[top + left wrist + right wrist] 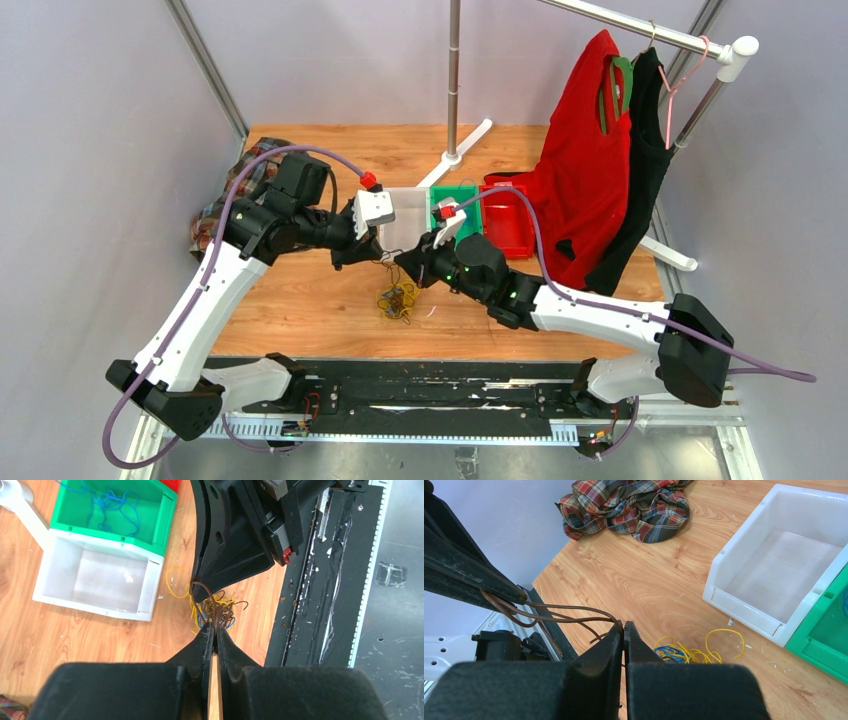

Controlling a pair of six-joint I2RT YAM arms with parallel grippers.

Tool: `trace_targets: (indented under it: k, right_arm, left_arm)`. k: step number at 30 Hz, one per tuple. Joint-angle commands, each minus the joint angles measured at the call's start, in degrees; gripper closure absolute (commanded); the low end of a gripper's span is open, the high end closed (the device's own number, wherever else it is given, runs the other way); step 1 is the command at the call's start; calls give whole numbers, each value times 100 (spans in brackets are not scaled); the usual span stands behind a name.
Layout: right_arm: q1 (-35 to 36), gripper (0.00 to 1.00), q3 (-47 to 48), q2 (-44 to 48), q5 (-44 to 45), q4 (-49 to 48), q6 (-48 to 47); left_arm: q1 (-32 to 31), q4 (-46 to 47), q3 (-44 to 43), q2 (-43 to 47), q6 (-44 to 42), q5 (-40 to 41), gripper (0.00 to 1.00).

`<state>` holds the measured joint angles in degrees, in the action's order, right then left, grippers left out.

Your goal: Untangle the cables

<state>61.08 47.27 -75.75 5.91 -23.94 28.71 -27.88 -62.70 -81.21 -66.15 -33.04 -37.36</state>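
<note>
The cables (398, 300) lie as a small yellow, blue and brown tangle on the wooden table, just below both grippers. In the left wrist view my left gripper (216, 626) is shut on brown cable strands (210, 597) that rise out of the tangle (200, 615). My right gripper (624, 625) is shut on the same brown cable (569, 619), a short way from the left gripper's fingers (499, 587). The brown strands run between the two. Yellow and blue loops (684, 652) stay on the wood beneath. From above, the left gripper (368, 258) and right gripper (408, 262) nearly meet.
A white bin (405, 225), a green bin (455, 205) holding a blue cable (115, 507), and a red bin (505, 220) stand in a row just behind the grippers. A plaid cloth (215, 215) lies at the left edge. Red and black garments (590, 180) hang on a rack at right.
</note>
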Motion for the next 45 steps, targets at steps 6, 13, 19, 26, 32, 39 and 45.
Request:
trace_targets:
  k: [6,13,19,26,32,39,45]
  right_arm:
    - [53,99,-166,266,193,42,-48]
    - [9,99,-355,631,464,259,-108]
    - [-32,86,-475,841,434,259,-180]
    - [29,53,-258,605,16,238,-268]
    - [161,48,-136,362,-11,99,-339]
    - [225,47,160,-173,-10,-131,-327]
    - [239,47,246,-455,412,-303,-337]
  left_arm:
    - [18,47,-210,46,-98,328,95]
    - [19,47,-224,53,-212,899,99]
    - [15,47,-250,85,-195,777,100]
    - [15,47,-370,-16,69,479,99]
    - [19,48,-512,1,244,409,100]
    - [19,47,-776,1,490,205,99]
    - [19,46,-914,78,630,79,100]
